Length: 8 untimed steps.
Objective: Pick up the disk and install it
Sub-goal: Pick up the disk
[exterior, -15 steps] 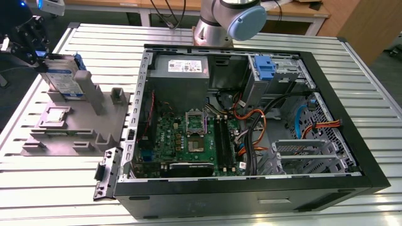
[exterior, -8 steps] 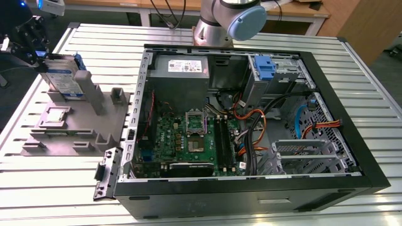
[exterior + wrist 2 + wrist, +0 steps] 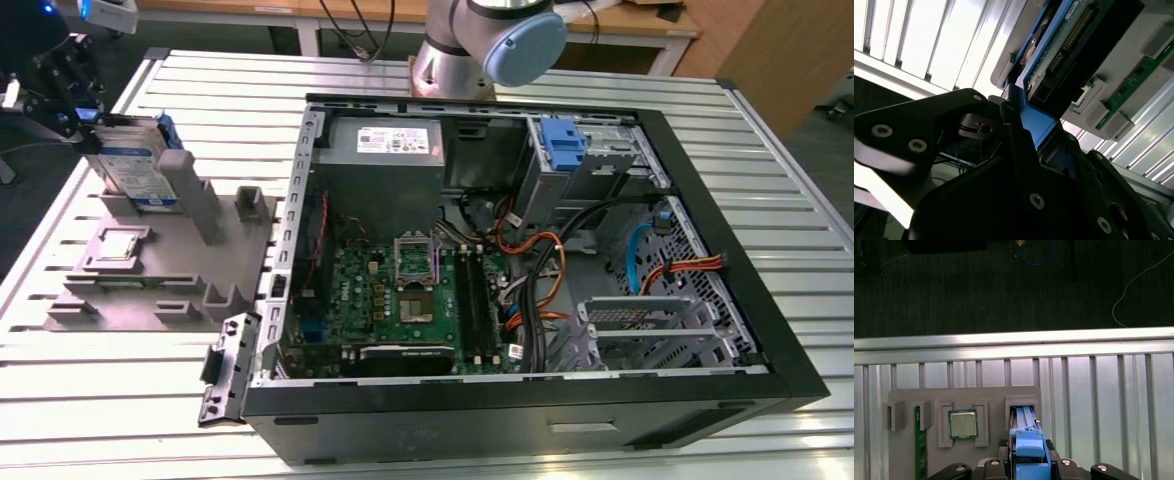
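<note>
Gripper [image 3: 87, 128] clamping disk [image 3: 138, 168] by blue rail; far end sitting in fixture [image 3: 134, 270] slot below gripper; installing into computer case [image 3: 801, 380] pending.

Smooth blue plastic round the disk [image 3: 134, 170]; ribbed, shiny metal table [image 3: 120, 400].

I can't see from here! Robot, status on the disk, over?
Pincer shut on disk. Disk upright at grey holder. Computer case open.
</note>
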Each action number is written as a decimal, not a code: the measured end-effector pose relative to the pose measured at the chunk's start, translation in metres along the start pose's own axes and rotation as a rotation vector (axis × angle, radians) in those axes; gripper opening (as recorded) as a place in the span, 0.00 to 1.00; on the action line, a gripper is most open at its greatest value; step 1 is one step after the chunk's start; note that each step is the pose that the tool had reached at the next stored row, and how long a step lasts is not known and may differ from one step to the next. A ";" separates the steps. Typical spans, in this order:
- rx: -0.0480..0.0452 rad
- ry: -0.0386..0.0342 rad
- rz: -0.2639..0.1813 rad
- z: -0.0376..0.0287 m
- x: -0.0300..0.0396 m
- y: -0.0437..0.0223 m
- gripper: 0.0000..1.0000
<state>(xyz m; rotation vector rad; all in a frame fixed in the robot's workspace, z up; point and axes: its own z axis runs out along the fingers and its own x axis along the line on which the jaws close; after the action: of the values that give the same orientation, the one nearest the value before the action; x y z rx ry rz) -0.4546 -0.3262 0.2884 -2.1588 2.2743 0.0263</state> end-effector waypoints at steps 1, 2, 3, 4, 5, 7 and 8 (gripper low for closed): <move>0.0000 0.0000 -0.001 0.0000 0.0000 0.0000 0.37; 0.0000 0.0000 -0.001 0.0000 0.0000 0.0000 0.37; 0.0000 0.0000 -0.001 0.0000 0.0000 0.0000 0.37; -0.0001 0.0000 -0.001 0.0000 0.0000 0.0000 0.37; -0.0001 0.0000 -0.001 0.0000 0.0000 0.0000 0.37; -0.0001 0.0000 -0.001 0.0000 0.0000 0.0000 0.37; 0.0000 0.0000 -0.001 0.0000 0.0000 0.0000 0.37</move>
<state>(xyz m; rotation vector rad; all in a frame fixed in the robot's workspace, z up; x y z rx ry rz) -0.4546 -0.3262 0.2884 -2.1605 2.2728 0.0264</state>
